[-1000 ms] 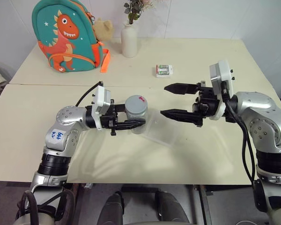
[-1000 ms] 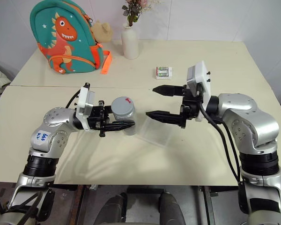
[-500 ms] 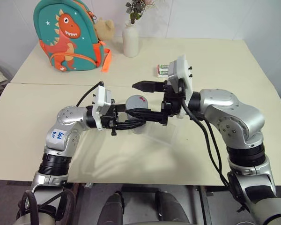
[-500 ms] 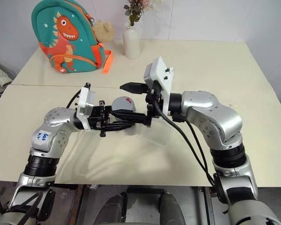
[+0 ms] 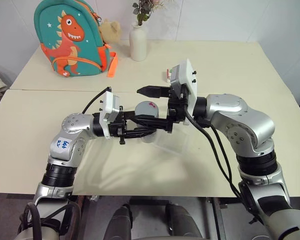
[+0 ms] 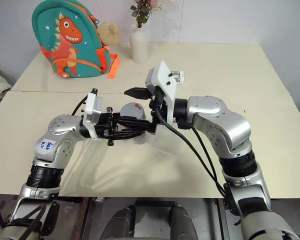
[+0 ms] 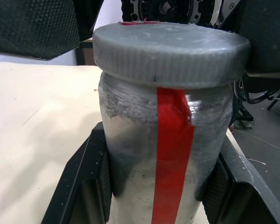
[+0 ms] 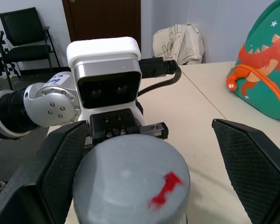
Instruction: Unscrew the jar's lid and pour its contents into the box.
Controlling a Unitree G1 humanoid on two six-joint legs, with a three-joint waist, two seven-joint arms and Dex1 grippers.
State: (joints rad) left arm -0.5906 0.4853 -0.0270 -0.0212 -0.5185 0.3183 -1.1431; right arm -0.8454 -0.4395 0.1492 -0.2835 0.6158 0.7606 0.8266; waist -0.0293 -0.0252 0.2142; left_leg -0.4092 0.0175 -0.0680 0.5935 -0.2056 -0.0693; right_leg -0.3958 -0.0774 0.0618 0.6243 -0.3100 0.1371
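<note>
The silver jar with a red stripe hangs upright above the table. My left gripper is shut on its body, with one finger on each side. The grey lid with a red mark sits on the jar. My right gripper comes in from the right and is open. Its fingers stand on either side of the lid, apart from it. The clear box lies on the table just below and to the right of the jar. The contents are hidden inside the jar.
At the back of the table stand a teal dinosaur backpack with a small plush toy, and a white vase. A white-and-green packet lies behind my right wrist. Two tabletops meet at a seam.
My right gripper has moved left, from beside the box to around the lid, still open. The left gripper and the jar have stayed in place.
</note>
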